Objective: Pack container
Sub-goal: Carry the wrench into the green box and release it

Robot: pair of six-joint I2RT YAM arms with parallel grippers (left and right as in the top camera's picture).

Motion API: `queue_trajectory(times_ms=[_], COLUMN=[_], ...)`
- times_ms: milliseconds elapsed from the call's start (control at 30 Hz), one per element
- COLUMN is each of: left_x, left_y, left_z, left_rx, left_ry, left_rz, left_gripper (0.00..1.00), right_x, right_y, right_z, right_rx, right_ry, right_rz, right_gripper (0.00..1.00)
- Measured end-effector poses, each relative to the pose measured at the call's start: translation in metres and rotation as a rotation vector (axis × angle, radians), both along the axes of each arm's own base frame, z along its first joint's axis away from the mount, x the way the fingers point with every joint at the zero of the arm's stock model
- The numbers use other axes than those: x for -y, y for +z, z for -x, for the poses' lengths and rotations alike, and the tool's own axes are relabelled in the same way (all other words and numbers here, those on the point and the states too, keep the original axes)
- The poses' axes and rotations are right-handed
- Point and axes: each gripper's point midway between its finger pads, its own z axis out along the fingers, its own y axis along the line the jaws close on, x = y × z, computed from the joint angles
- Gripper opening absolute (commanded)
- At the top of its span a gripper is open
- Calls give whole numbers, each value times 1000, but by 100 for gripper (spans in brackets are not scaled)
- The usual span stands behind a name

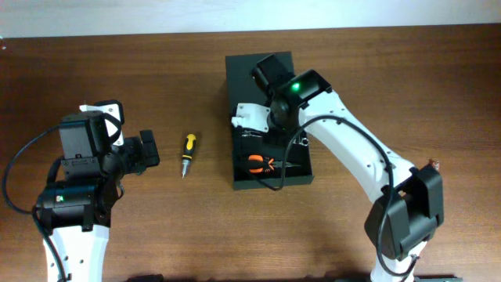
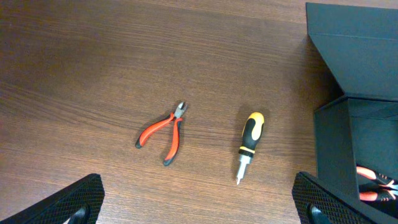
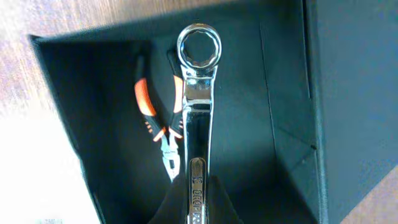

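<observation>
Clamping wrench [image 3: 198,106] above container [image 3: 81,124], right fingers [image 3: 221,208] closed, left fingers [image 2: 74,199] wide apart

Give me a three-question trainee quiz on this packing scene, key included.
1. True or false: the right pincer grips a wrench over the open container.
2. Which tool already lies inside the container? A hammer; B orange pliers; C tape.
3. Fill in: in the left wrist view, ___ tools lie on the table ahead of the open left pincer.
Key: 1 true; 2 B; 3 two, the red pliers and the screwdriver.
</observation>
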Motion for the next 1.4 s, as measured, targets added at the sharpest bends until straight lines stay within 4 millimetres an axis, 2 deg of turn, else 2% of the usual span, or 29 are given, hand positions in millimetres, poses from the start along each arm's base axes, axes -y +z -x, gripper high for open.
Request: queue_trajectory(times_ms=[133,300,633,700,767,800,900,933,1067,1133,1233,1333,1400], left_x=[0,0,0,0,0,0,0,0,0,0,0,0,0], left_y=[0,0,0,0,0,0,0,0,0,0,0,0,0], left_z=[0,0,0,0,0,0,0,0,0,0,0,0,0], left_rx=[0,0,0,0,0,0,0,0,0,0,-1,-1,-1], left_ry=[0,0,0,0,0,0,0,0,0,0,0,0,0], left_rz=[0,0,0,0,0,0,0,0,0,0,0,0,0], left_gripper=[99,99,99,99,99,99,99,99,99,99,99,99,99], right_x=[4,3,-3,-4,-3,-3,-3,-3,1,6,5,12,35], right_y=[-18,-51,-62,-72,-91,-97,-102,-102,-101,-95,-74,-28,12], right_z=[-5,-3,-8,-7,-4,-3,-3,-3,5,11,1,-29,-54], right_rx=[-49,-130,-135,-161,-206,-220,-229,-231,-267,-302,-287,-225,-171], right_ry=[-19,-22,-23,-29,-47,-51,-61,-70,-100,-128,-183,-316,-471], right_rz=[-4,21,4,8,27,35,36,35,54,79,67,4,-57], right_gripper=[4,4,4,4,6,14,52,71,91,99,99,99,99])
